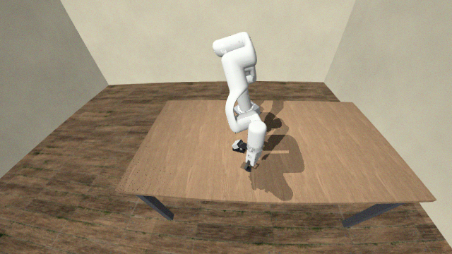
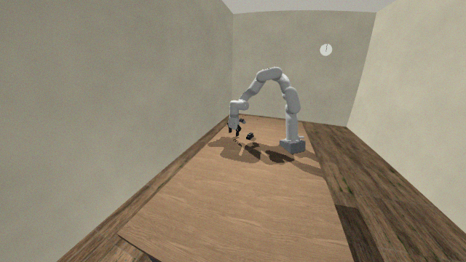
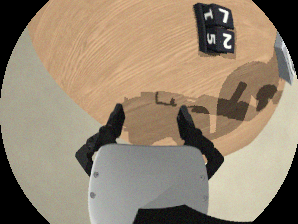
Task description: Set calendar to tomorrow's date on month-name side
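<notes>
- The small black block calendar with two cubes [image 3: 216, 28] sat on the big brown wooden counter [image 1: 198, 148], off to one side of the black two-fingered tool [image 3: 150, 117] and not touching it.
- In the wrist view the calendar was up and to the right of the tool, well past the fingertips.
- White digits showed on the cubes' faces there. They looked like a 1 and a 7 on one cube and a 5 and a 2 on the other, but they were small and turned sideways, so I could not be sure.
- In the top view the calendar [image 1: 239, 145] lay just beside the white robot arm [image 1: 239, 70], a bit behind the tool [image 1: 251, 166].
- In the outside view the calendar [image 2: 250, 136] sat between the tool [image 2: 234, 129] and the arm's grey base block [image 2: 298, 147].
- The tool was spread wide, with nothing between its fingers.
- It pointed down at the counter and hung above bare wood and its own dark shadow [image 1: 279, 166]. I could not tell if the tips touched the wood.
</notes>
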`<action>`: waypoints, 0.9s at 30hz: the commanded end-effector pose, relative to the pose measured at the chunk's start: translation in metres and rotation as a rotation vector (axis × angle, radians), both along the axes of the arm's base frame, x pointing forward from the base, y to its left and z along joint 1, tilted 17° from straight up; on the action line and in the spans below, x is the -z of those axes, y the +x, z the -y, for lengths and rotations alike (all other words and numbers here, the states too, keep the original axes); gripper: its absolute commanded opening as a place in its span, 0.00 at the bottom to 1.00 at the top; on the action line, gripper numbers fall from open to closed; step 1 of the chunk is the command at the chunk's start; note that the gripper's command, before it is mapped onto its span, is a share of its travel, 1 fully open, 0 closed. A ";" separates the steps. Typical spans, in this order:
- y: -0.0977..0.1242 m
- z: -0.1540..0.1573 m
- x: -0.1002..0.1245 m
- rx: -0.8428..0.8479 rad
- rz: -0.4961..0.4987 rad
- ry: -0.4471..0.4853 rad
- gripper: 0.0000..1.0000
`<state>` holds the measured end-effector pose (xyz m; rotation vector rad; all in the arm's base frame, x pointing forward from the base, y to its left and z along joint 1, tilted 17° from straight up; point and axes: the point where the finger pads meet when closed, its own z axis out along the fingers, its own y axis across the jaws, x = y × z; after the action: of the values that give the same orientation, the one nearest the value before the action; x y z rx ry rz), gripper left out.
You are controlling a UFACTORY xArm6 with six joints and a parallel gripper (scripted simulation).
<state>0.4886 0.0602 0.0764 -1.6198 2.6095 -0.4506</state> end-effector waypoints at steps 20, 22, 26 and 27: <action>-0.011 0.025 -0.016 0.199 0.047 0.038 1.00; -0.012 0.026 -0.016 0.249 0.059 0.048 1.00; -0.016 0.039 -0.018 0.376 0.089 0.072 1.00; -0.019 0.048 -0.020 0.376 0.089 0.072 1.00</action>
<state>0.4754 0.0321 0.0912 -1.1866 2.7936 -0.4216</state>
